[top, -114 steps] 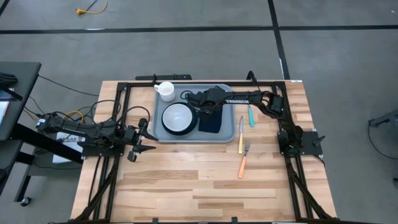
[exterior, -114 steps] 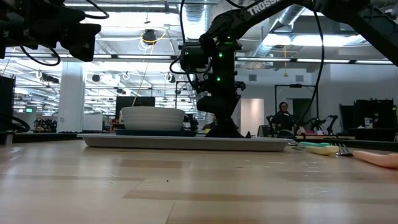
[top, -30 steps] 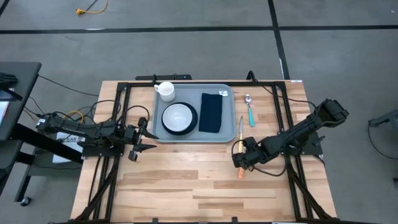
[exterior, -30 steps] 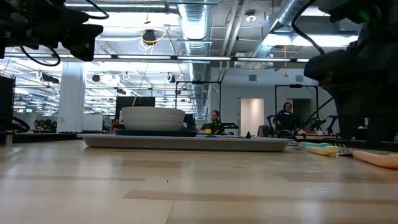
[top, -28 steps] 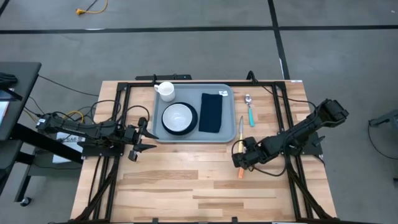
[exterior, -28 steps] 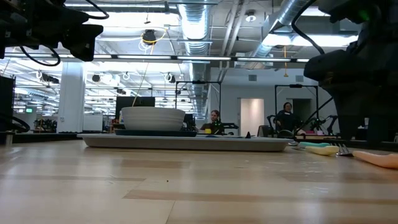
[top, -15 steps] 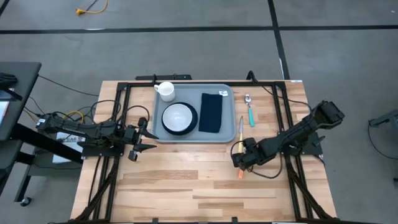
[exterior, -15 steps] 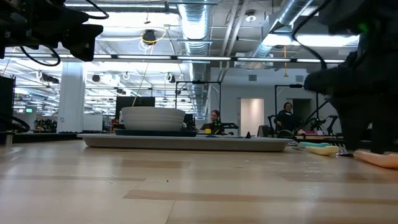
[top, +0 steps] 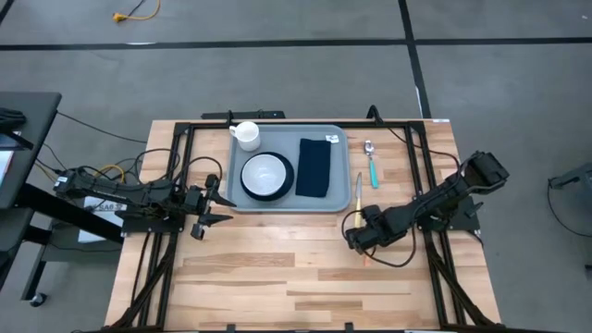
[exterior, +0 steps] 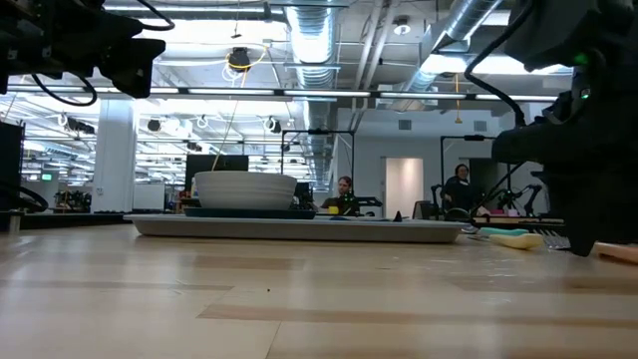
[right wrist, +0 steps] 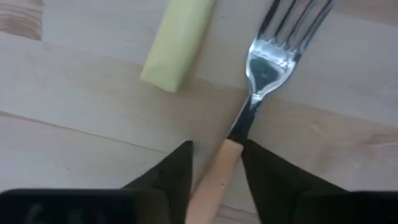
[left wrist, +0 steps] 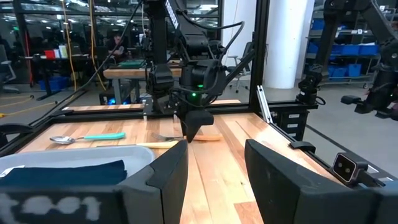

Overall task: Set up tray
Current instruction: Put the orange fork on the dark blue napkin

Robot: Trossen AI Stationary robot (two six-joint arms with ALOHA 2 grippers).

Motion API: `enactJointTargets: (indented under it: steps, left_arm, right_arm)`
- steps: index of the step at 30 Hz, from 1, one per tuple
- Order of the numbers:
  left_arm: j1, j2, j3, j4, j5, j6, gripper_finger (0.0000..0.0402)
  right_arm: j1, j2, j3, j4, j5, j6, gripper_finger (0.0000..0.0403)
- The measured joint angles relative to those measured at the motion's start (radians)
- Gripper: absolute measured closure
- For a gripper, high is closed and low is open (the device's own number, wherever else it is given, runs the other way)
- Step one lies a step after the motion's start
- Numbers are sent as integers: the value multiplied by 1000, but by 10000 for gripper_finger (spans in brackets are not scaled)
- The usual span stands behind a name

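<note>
A light wooden plank table (top: 277,277) carries the grey-blue tray (top: 340,204) toward its far edge. Just right of the tray lie a yellow-handled knife (top: 358,191) and a teal-handled spoon (top: 372,166); nearer than the knife lies an orange-handled fork (right wrist: 249,118).

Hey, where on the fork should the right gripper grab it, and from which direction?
Grip the fork on its orange handle, just behind the metal neck, coming straight down from above. It lies flat on the table, so only its two long sides offer purchase. The right gripper already straddles that handle, fingers open.
</note>
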Motion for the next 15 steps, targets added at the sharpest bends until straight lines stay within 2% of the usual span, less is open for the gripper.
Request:
enactJointTargets:
  steps: [7, 11, 15]
  left_arm:
    - [0, 0, 0, 0, 0, 0, 254]
    - [0, 0, 0, -1, 0, 0, 254]
    - [0, 0, 0, -1, 0, 0, 254]
  right_arm:
    - [5, -9, -1, -7, -2, 1, 378]
    - [5, -6, 23, -48, -4, 6, 378]
    - [7, -3, 71, -190, -28, 11, 377]
